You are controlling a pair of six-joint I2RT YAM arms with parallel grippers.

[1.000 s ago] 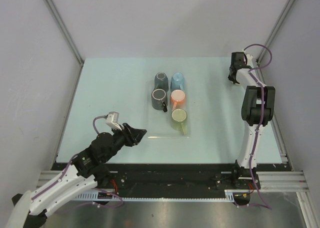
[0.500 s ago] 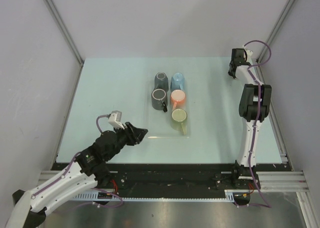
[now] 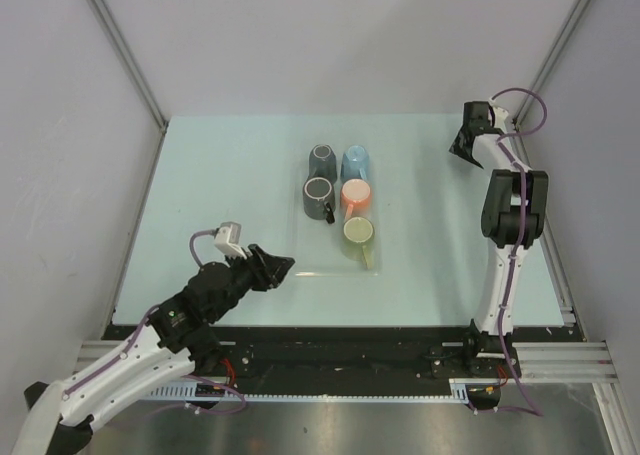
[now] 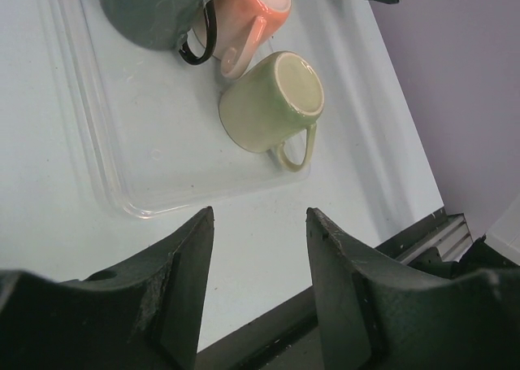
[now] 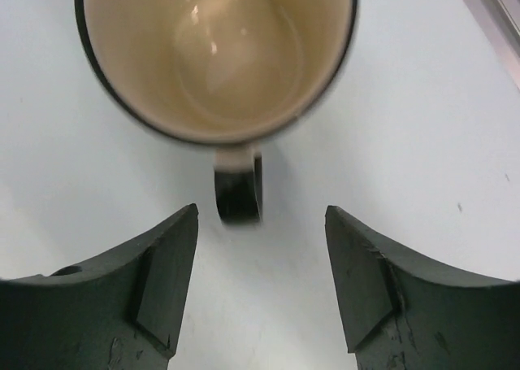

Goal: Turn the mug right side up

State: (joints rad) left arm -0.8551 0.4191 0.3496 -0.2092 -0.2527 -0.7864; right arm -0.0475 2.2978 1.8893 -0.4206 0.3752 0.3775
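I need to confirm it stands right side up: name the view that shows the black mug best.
Right wrist view: the black mug shows close, cream inside facing up, handle toward the open right end effector. In the top external view that end effector hides it. Left wrist: no clear sight.

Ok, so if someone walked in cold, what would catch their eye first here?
Five mugs in grey, blue, orange and green crowd a clear tray in the middle. At the far right corner, the right hand hangs open just above an upright mug with a cream inside and a black handle. The left hand, also open, points at the tray's near edge.
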